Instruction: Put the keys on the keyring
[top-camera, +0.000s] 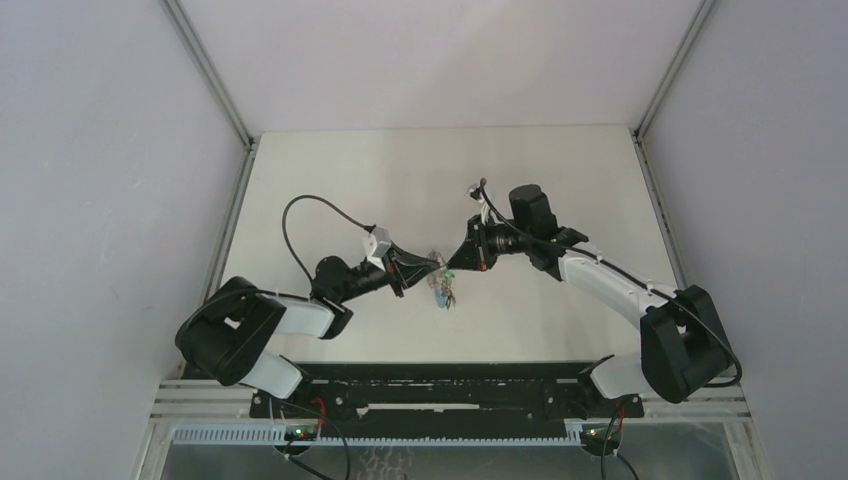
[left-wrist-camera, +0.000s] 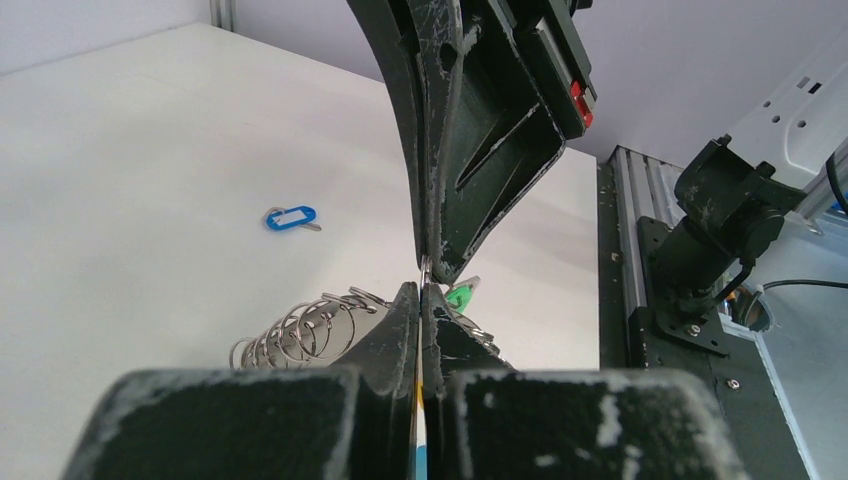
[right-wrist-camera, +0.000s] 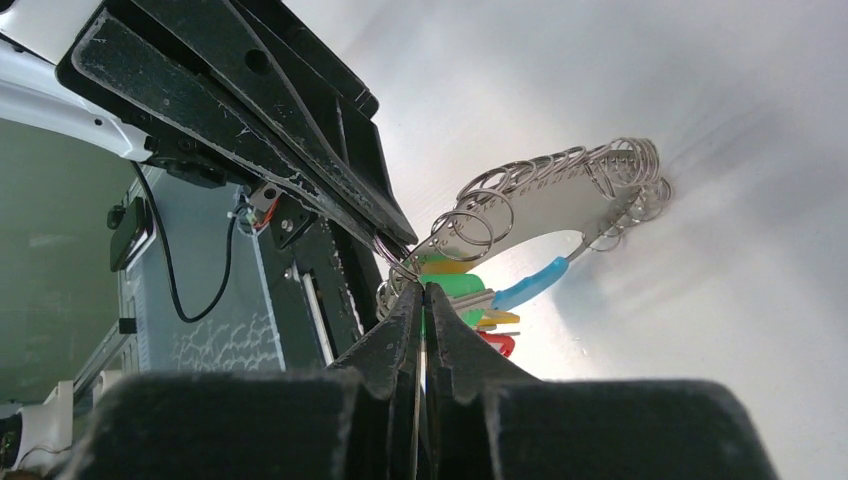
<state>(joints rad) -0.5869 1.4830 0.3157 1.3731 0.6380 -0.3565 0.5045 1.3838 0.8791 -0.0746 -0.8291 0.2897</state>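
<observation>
The keyring (right-wrist-camera: 545, 190) hangs above the table between my two grippers, a grey metal arc fringed with small silver links (left-wrist-camera: 300, 330) and carrying a light-blue sleeve (right-wrist-camera: 530, 283). Keys with green (right-wrist-camera: 455, 285), yellow (right-wrist-camera: 500, 318) and red (right-wrist-camera: 498, 343) tags dangle from it. My left gripper (left-wrist-camera: 420, 292) is shut on the hoop's thin edge. My right gripper (right-wrist-camera: 424, 292) is shut tip to tip against it, pinching a thin silver wire of the keyring beside the green tag (left-wrist-camera: 460, 296). In the top view the left gripper (top-camera: 436, 264) and right gripper (top-camera: 448, 266) meet over the bundle (top-camera: 443, 288).
One key with a blue tag (left-wrist-camera: 291, 217) lies loose on the white table (left-wrist-camera: 150, 150), beyond the links. The right arm's base (left-wrist-camera: 720, 230) and the metal rail (left-wrist-camera: 625, 260) stand at the table's near edge. Grey walls enclose the table on three sides.
</observation>
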